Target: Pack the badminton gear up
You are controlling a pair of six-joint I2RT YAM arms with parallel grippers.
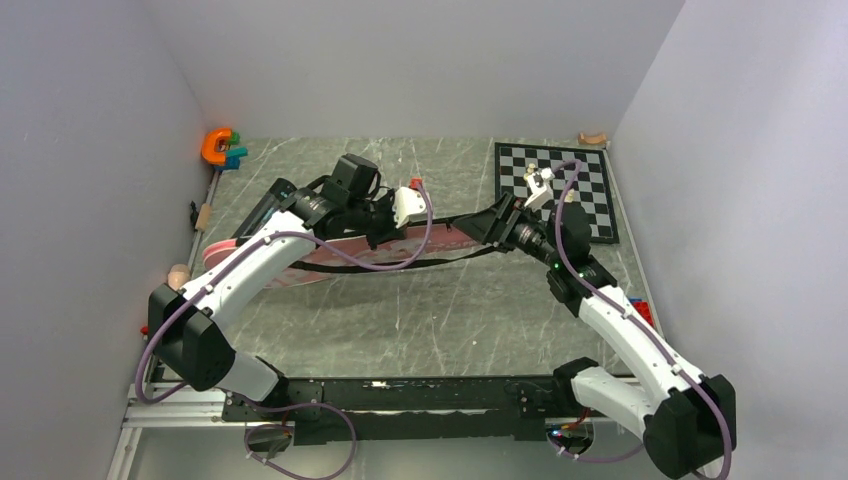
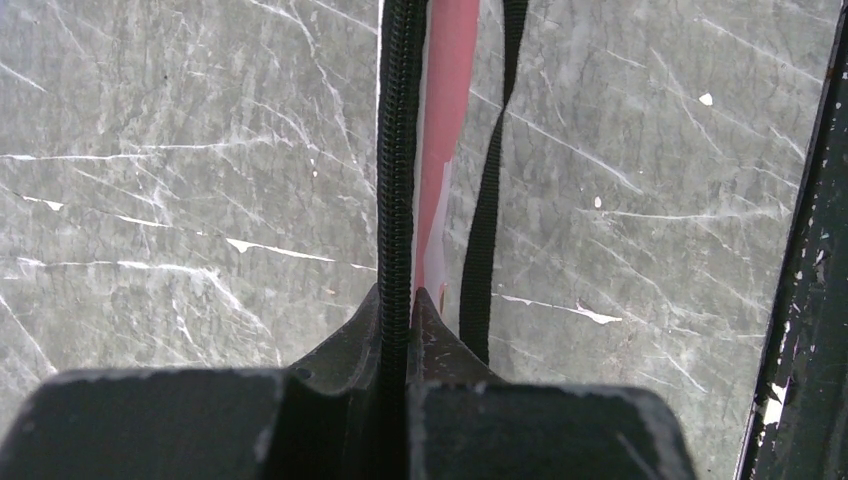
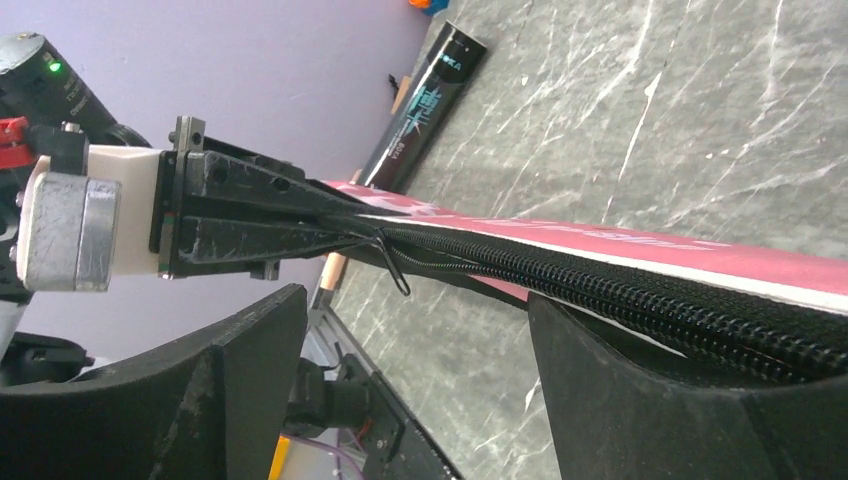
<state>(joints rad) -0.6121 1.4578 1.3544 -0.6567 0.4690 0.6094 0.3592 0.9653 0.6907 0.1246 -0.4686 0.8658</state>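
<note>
Left end effector [image 2: 398, 305] pinching zipper edge of racket bag [image 2: 447, 100], right end effector [image 3: 415, 350] spread (bag contents hidden)

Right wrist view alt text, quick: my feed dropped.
The left gripper is shut on the black zipper edge of the pink racket bag, over the grey table. The right gripper stands open, the zipper running past one of its fingers, and a black tube lies beyond by the wall.

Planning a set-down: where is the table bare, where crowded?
Bare: near strip between racket bag and arm bases; far strip between orange toy and chessboard. Crowded: mid-table along the bag, black tube beside it on the left.
</note>
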